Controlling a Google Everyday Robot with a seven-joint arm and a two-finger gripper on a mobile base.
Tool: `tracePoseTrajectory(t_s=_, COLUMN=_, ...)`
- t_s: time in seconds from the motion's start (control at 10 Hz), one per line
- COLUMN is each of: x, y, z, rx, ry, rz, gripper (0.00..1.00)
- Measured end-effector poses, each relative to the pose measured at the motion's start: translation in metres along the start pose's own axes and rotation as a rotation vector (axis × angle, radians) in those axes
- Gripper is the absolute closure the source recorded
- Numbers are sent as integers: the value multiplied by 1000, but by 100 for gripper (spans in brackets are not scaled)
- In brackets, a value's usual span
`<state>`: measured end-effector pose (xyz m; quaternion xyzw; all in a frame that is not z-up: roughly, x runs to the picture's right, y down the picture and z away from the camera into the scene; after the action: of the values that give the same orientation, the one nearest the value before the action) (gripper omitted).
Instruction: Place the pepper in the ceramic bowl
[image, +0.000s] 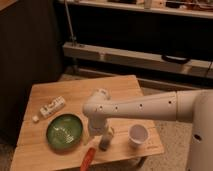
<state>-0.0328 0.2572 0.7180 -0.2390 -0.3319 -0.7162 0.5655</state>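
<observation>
Where the white arm (135, 106) bends down from its elbow over the near side of the table (115, 86), the gripper (96, 136) hangs low between the bowl (65, 131) and the grey block (105, 141). It sits just above the far end of the pepper (88, 159). The gripper is open, but from where I stand I cannot tell whether it touches anything.

The pepper lies on the wood at the table's front edge, outside the bowl and just to its right. Its length runs from near the gripper toward the edge. The green bowl sits on the front left of the table, with pale glints on its inside.

The grey block lies right beside the gripper, on the side away from the bowl. A white cup (138, 135) stands upright a little beyond the block, near the front right corner. Farther back on the left, a white tube (52, 106) lies on its side at an angle, close to the bowl's rim.

The robot's pale body (201, 135) fills the right edge of the scene, and dark shelving (135, 55) runs behind the table.
</observation>
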Motion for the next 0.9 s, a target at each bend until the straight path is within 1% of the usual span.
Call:
tracePoseTrajectory(t_s=0.1, x=-10, y=-1, z=3, rx=17, ry=-7, rz=19, gripper=20)
tracePoseTrajectory(t_s=0.2, x=-19, y=-5, z=4, rx=42, ry=-16, rz=27, gripper=20)
tracePoseTrajectory(t_s=0.4, x=-30, y=-18, z=7, rx=130, ry=-58, rz=25, gripper=20)
tracePoseTrajectory(t_s=0.5, x=-32, y=-27, z=7, rx=143, ry=-71, rz=13, gripper=20)
tracePoseTrajectory(t_s=0.6, x=-32, y=-36, z=7, rx=138, ry=-89, rz=-5, gripper=20)
tracePoseTrajectory(t_s=0.7, x=-32, y=-46, z=8, rx=121, ry=-106, rz=-13, gripper=20)
tracePoseTrajectory(t_s=0.8, x=-33, y=-54, z=8, rx=102, ry=-112, rz=-15, gripper=20)
tracePoseTrajectory(t_s=0.9, x=-38, y=-59, z=9, rx=80, ry=-113, rz=-9, gripper=20)
